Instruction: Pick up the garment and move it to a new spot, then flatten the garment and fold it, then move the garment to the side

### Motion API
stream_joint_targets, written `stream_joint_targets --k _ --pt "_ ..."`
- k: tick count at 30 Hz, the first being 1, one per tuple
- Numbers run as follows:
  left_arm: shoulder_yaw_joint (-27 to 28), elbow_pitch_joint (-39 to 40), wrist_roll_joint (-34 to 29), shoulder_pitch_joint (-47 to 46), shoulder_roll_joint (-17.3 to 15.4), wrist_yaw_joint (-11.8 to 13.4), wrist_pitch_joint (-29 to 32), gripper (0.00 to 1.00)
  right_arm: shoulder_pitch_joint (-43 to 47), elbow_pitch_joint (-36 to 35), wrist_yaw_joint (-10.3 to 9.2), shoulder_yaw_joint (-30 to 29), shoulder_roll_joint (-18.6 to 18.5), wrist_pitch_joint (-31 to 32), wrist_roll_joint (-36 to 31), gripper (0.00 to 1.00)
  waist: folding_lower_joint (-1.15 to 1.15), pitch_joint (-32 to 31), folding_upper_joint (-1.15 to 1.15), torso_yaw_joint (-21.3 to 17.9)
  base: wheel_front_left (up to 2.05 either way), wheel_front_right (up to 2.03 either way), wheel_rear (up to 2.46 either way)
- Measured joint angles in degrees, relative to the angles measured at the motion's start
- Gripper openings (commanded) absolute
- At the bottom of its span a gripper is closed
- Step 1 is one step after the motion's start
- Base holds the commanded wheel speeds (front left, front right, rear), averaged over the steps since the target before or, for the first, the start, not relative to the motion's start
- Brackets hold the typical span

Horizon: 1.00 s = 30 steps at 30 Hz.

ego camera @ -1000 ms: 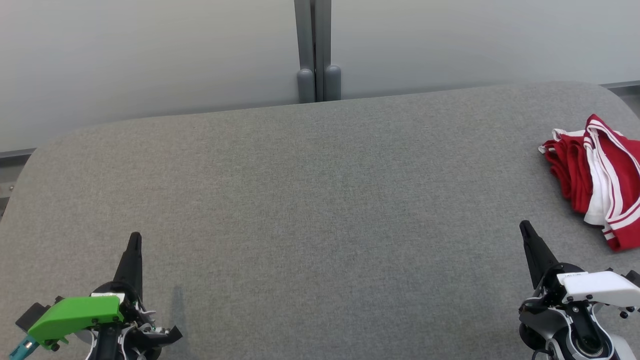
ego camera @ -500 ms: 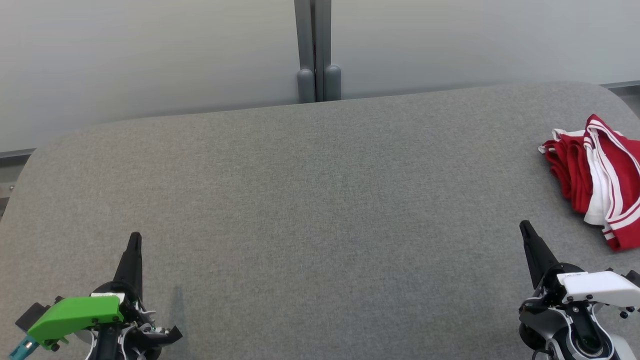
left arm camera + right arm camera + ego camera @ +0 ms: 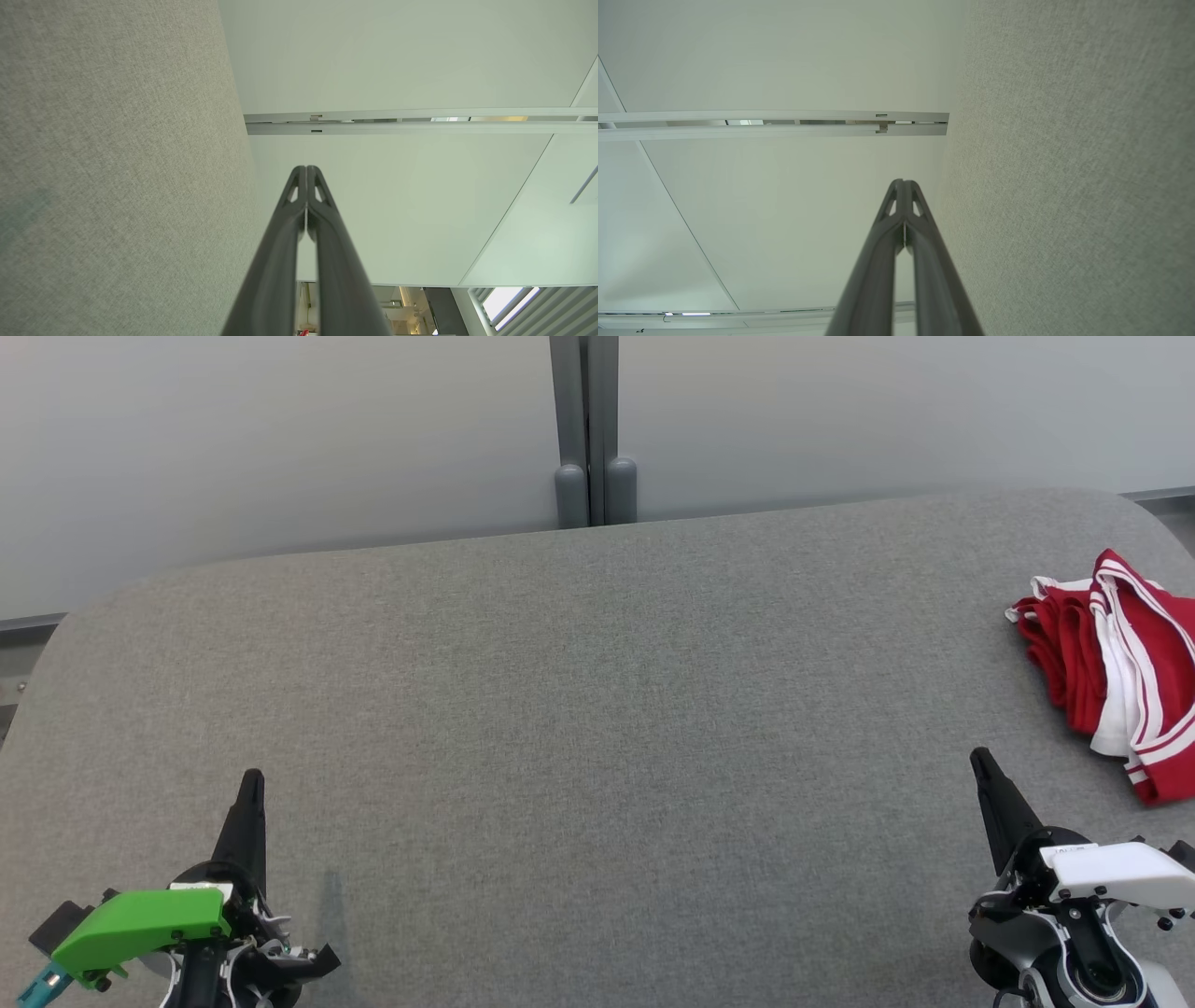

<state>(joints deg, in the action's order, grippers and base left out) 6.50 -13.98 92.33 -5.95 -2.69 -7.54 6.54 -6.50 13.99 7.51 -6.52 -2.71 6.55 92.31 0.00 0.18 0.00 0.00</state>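
A red garment (image 3: 1116,672) with white stripes lies folded at the far right of the grey table (image 3: 579,709), partly cut off by the head view's edge. My right gripper (image 3: 980,762) rests near the front right, shut and empty, a short way in front and to the left of the garment. At the front left my left gripper (image 3: 252,778) is shut too, with nothing held. Each wrist view shows its own gripper, the left gripper (image 3: 306,169) and the right gripper (image 3: 902,183), with fingertips pressed together above the grey cloth surface.
A pale wall panel (image 3: 280,448) with a grey vertical post (image 3: 595,429) runs behind the table's far edge. The table's corners are rounded. Wide bare grey surface stretches between the two grippers.
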Motion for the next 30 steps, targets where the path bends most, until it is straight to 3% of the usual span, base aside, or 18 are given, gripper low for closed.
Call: stream_joint_targets --k 30 --pt "0.00 0.01 0.00 0.00 0.00 0.00 0.00 0.00 0.01 0.00 -0.01 0.00 0.00 0.00 0.00 0.00 0.00 0.00 0.00 0.00 0.00 0.00 0.00"
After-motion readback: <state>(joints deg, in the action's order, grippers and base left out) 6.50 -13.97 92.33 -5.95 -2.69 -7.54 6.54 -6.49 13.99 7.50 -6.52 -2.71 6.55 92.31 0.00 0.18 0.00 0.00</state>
